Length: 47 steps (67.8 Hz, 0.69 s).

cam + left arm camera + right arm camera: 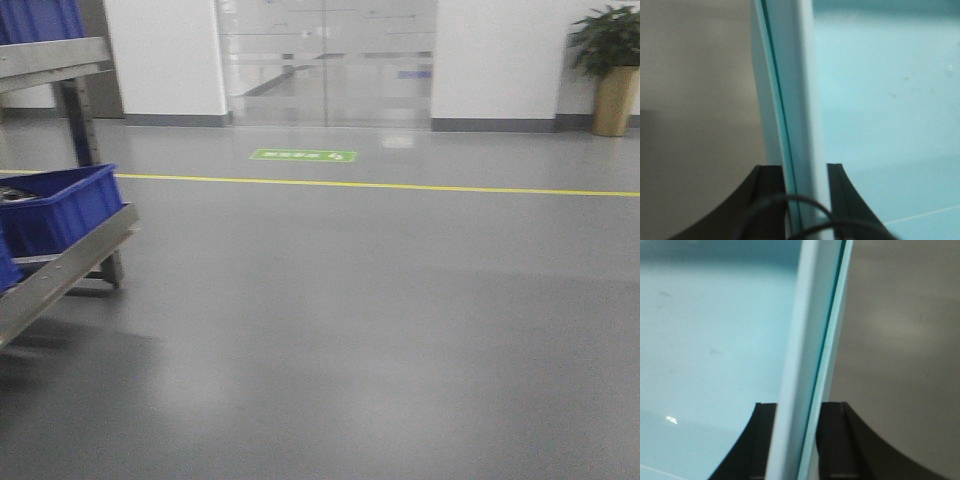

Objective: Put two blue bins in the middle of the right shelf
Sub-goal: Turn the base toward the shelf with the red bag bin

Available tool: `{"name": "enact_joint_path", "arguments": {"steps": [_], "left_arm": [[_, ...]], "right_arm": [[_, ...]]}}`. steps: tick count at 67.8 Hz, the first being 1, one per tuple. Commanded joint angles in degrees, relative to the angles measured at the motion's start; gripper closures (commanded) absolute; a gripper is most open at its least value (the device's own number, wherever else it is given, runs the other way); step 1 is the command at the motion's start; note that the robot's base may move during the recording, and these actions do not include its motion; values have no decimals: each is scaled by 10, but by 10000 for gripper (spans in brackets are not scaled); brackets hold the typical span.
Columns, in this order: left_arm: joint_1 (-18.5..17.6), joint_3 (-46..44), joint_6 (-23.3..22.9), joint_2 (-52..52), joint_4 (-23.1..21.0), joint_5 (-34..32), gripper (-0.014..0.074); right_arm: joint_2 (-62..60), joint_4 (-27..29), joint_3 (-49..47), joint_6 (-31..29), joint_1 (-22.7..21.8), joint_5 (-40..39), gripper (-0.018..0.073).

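Your left tool (802, 200) and right tool (800, 440) each pinch a wall of the pale light-blue rectangular plastic bin (880, 100) (bottom centre); a jolt from the base could slip it free.

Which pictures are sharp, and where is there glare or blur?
Front view: slightly soft, with glare on the grey floor before the glass door. Left wrist view: the rim of the pale blue bin is too close and blurred, and the left gripper shows as dark shapes. Right wrist view: the same blur around the right gripper, plus one small bright spot inside the bin.
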Motion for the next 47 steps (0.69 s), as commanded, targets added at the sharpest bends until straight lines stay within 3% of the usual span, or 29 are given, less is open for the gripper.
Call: {"name": "enact_joint_path", "arguments": {"steps": [1,47], "left_arm": [[0,-10,8,-14,-19,-45,707],[0,-10,8,-14,-19,-45,707]], "right_arm": [[-9,-2,-10,-6,-4,-50,712],[-9,-2,-10,-6,-4,-50,712]]}}
